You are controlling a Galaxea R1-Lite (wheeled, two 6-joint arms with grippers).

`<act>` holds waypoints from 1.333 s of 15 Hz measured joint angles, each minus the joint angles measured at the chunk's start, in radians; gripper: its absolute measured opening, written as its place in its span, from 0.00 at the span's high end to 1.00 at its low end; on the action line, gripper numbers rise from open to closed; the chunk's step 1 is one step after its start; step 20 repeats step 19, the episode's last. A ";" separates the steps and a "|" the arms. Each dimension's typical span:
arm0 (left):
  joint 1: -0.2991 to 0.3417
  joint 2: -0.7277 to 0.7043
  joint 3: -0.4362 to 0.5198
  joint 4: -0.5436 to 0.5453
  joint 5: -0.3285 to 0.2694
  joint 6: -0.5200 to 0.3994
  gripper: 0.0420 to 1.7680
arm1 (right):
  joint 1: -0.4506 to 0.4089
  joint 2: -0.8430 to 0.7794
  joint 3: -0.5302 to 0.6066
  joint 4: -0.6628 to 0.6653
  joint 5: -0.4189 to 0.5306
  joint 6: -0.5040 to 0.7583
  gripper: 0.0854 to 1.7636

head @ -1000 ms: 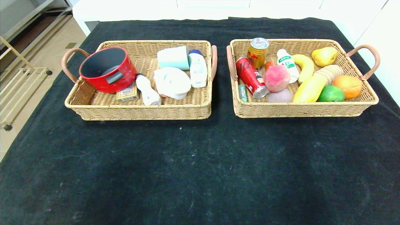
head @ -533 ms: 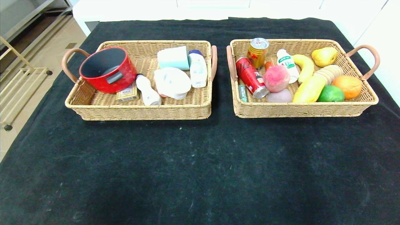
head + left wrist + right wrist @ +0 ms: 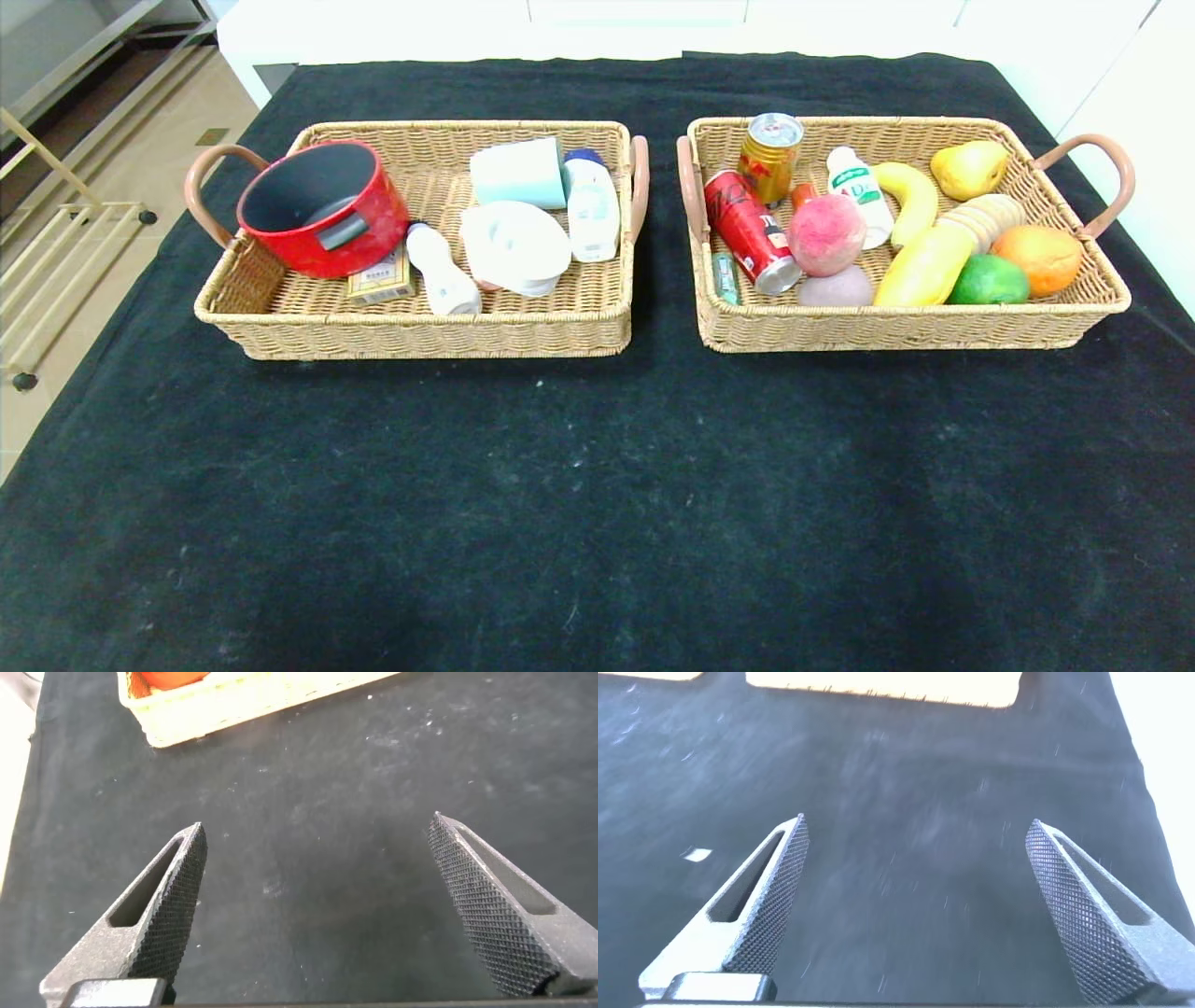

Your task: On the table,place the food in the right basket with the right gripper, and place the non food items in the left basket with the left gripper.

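Nothing has shifted since the earlier head views.

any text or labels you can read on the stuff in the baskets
None can be read for certain.
Red can: white lettering, too blurred.
Small white bottle: green label, too small.
Small box by the red pot: print, too small.
Gold can: no legible text.

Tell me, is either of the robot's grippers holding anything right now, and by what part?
Nothing is held. The left gripper and the right gripper both have fingers spread over bare black tablecloth.
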 joint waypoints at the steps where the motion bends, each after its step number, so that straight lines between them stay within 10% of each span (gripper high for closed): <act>1: 0.000 -0.011 0.060 -0.050 0.004 -0.001 0.03 | 0.000 -0.002 0.088 -0.115 -0.024 -0.018 0.04; 4: 0.000 -0.029 0.170 -0.109 0.013 -0.071 0.03 | 0.000 -0.004 0.291 -0.366 -0.085 -0.057 0.04; 11: 0.000 -0.036 0.191 -0.083 0.223 -0.158 0.03 | 0.000 -0.004 0.337 -0.301 -0.093 0.008 0.04; 20: 0.000 -0.037 0.192 -0.098 0.232 -0.187 0.03 | 0.000 -0.004 0.337 -0.301 -0.093 0.009 0.04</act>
